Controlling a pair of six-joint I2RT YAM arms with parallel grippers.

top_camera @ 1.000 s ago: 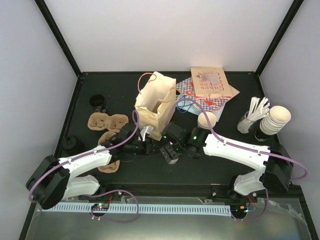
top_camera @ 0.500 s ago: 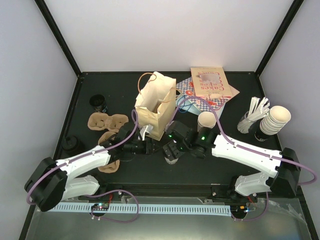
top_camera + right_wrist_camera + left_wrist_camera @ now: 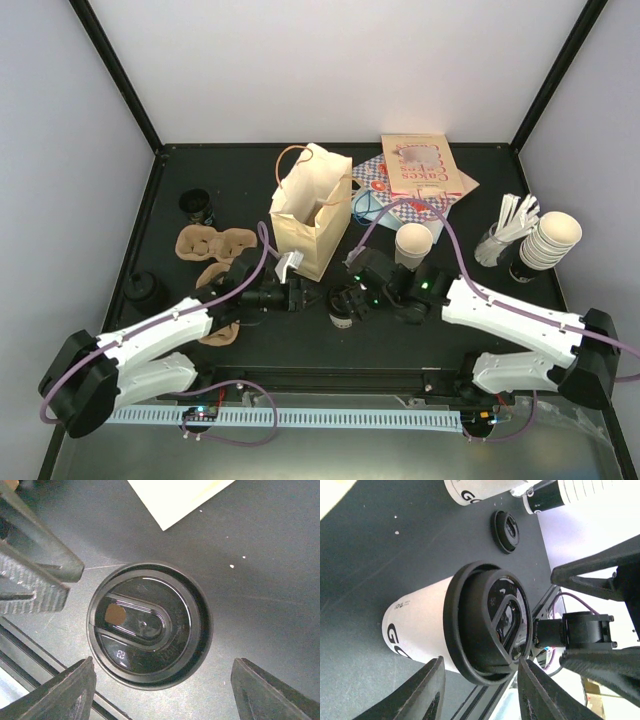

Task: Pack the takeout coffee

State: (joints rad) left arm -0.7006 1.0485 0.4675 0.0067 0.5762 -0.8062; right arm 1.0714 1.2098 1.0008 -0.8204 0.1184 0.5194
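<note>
the takeout coffee [image 3: 475,625] stands upright on the black table [image 3: 290,342], just in front of the tan paper bag [image 3: 310,215] and between the two grippers. the left wrist view shows its white side with black lettering, only a "g" readable. beyond it lie a loose black lid [image 3: 506,530] and a second cup [image 3: 475,486] printed "go". the right wrist view looks straight down on the coffee's lid, which has a tan oval spot and tiny raised digits, perhaps "23". the left gripper [image 3: 481,660] has its jaws partly open, the cup just beyond them. the right gripper [image 3: 163,660] hovers over the lid, jaws wide, holding nothing.
</note>
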